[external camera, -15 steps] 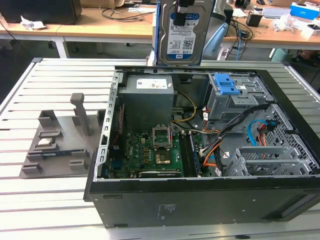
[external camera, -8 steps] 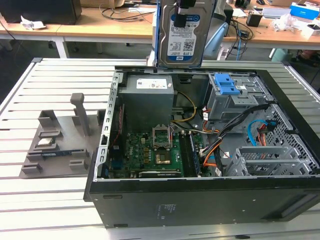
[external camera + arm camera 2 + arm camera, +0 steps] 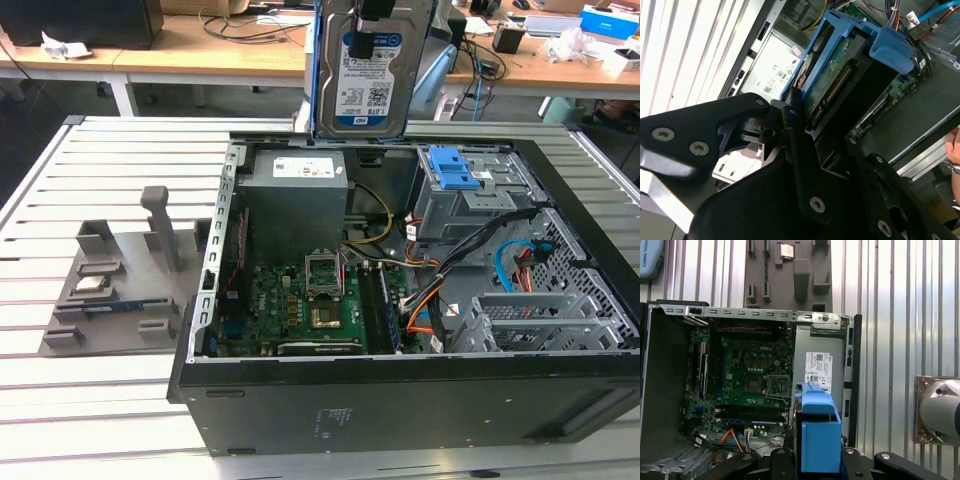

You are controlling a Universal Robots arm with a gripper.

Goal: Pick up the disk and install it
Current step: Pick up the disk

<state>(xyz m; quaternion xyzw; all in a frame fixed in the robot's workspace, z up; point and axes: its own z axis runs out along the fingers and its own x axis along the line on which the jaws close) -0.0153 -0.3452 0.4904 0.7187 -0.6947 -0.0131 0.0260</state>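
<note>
The disk, a silver-grey hard drive with a white-and-blue label and a blue plastic bracket, hangs upright above the far rim of the open computer case. My gripper is shut on its top edge. In the second wrist view the disk sticks out from between my black fingers, its green circuit side and connector showing. In the first wrist view the blue bracket is seen end-on above the power-supply side of the case.
Inside the case lie the motherboard, a grey power-supply box, a drive cage with a blue latch and loose orange and blue cables. A grey fixture sits at the exterior view's left. A hand shows beside the case.
</note>
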